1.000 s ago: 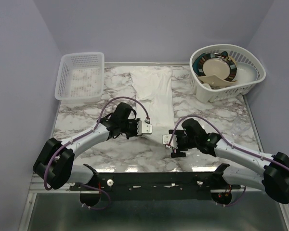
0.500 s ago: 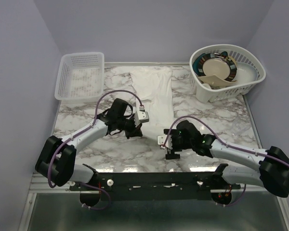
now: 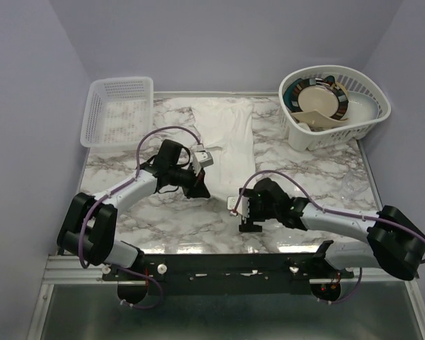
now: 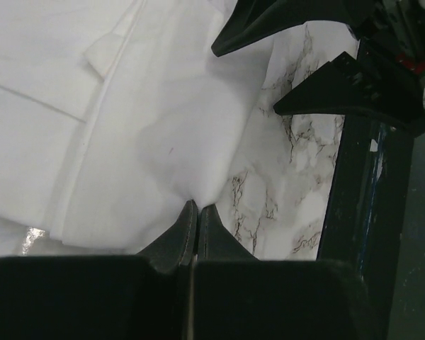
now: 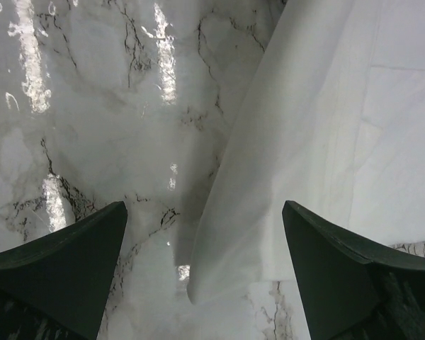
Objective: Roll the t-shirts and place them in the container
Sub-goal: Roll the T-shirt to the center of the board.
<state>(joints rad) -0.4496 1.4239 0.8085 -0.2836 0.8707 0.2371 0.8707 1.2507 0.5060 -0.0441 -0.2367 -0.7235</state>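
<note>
A white t-shirt [image 3: 225, 138], folded into a long strip, lies on the marble table from the back to the middle. My left gripper [image 3: 199, 190] sits at the shirt's near left corner. In the left wrist view its fingertips [image 4: 196, 210] are shut, and the t-shirt [image 4: 149, 120] is pinched between them and drawn to a point. My right gripper [image 3: 240, 212] is just beyond the shirt's near right end and stands open. In the right wrist view its gap [image 5: 205, 244] holds nothing, and a raised corner of the t-shirt [image 5: 304, 149] reaches down between the fingers.
A white lattice basket [image 3: 118, 113] stands at the back left. A round white basket [image 3: 361, 113] holding plates stands at the back right. The black front rail [image 3: 234, 265] runs along the near edge. The right gripper's fingers [image 4: 333, 81] show close by in the left wrist view.
My left gripper has turned and risen a little with the shirt corner in it. My right gripper has slid left towards the shirt's near end and opened wider.
</note>
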